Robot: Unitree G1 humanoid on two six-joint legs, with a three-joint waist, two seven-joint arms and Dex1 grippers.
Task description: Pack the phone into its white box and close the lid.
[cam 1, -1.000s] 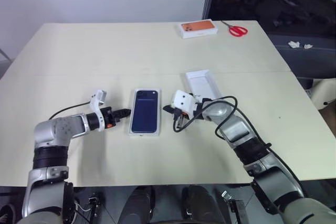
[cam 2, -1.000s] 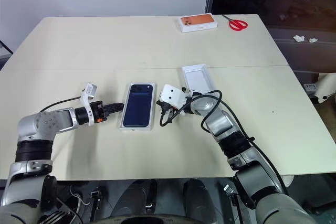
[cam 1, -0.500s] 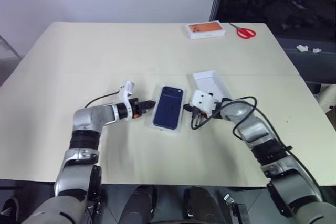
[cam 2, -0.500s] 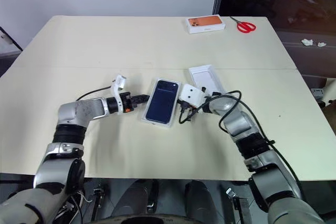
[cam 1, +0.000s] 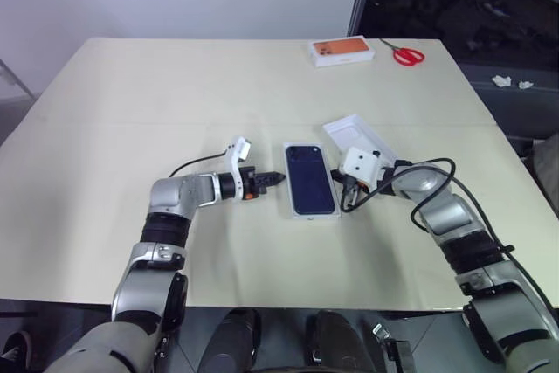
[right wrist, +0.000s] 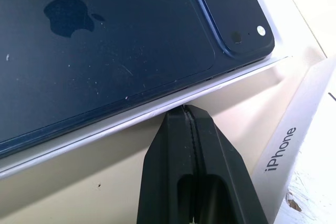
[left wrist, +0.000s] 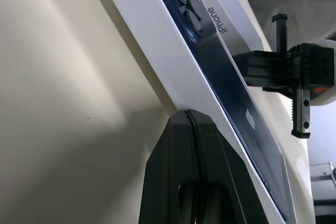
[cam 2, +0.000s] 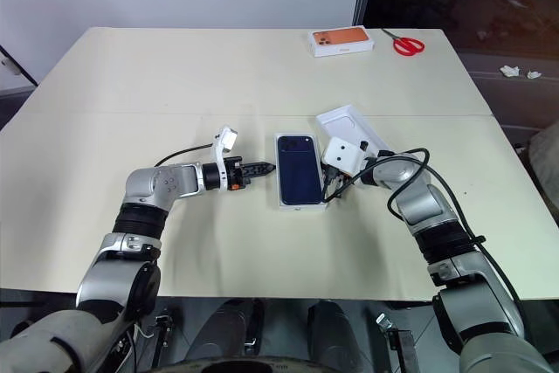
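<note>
One phone (cam 1: pixel 312 189) lies face down in one white box (cam 1: pixel 294 212) near the middle of the bench (cam 1: pixel 131 93), its camera cluster at the far end. One lid (cam 1: pixel 353 132) lies just beyond the box on the robot's right, open side up, and its near end is hidden behind the right wrist. At the far edge of the bench sit one white box with an orange top (cam 1: pixel 341 50) and one pair of red-handled scissors (cam 1: pixel 404 53), well apart from the rest.

The head views show both arms reaching in from either side, with the box between them. The left wrist view shows the side wall of the box close up, with the phone's dark edge and lenses above it, the lid's printed side behind, and the other arm's gripper beyond the box. The right wrist view shows the phone's blue back with its logo, the corner lenses, the thin white rim of the box under it, and the lid's side wall with its lettering alongside.

The left gripper (left wrist: pixel 190 115) has its two black fingers pressed together, holding nothing, with the tip at or just short of the box's left wall; contact cannot be told for sure. The right gripper (right wrist: pixel 184 109) is likewise closed and empty, its tip at the right edge of the box, touching or very nearly so.
</note>
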